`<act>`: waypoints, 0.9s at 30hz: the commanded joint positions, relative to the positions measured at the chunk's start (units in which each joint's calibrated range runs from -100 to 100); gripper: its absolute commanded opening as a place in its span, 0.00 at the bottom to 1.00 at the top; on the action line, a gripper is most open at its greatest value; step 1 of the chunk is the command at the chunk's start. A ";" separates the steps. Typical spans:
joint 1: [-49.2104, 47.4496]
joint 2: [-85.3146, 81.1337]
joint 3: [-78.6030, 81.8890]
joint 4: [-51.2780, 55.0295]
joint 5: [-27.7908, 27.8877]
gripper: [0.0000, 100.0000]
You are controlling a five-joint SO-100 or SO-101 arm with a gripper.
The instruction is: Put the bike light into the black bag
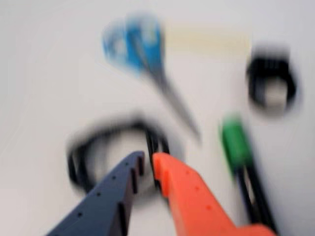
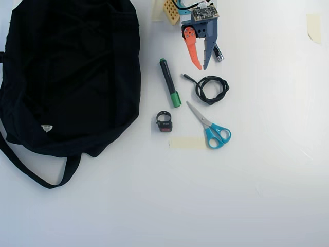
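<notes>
Things laid out on the table (image 2: 267,195), overhead view.
Bag (image 2: 67,72) at left; to its right the marker (image 2: 169,82), below it the bike light (image 2: 164,122); farther right, cable (image 2: 211,89) above scissors (image 2: 211,128).

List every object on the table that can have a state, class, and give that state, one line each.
gripper: open a little, holding nothing, above the table.
bike light: lying on the table, outside the bag.
black bag: slumped flat, strap trailing on the table.
scissors: closed.
marker: green cap on.
cable: coiled.
</notes>
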 commanded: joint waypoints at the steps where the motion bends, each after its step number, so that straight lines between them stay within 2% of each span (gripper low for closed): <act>1: -0.23 11.78 -9.51 -15.96 -1.98 0.03; 5: -0.08 23.56 -17.87 -27.58 -2.19 0.03; 8: -0.01 31.94 -26.22 -31.63 -1.98 0.03; 11: 0.22 40.41 -36.11 -31.72 -1.87 0.03; 17: 0.96 56.67 -55.60 -31.03 2.95 0.03; 27: 2.76 76.67 -82.02 -25.35 2.59 0.03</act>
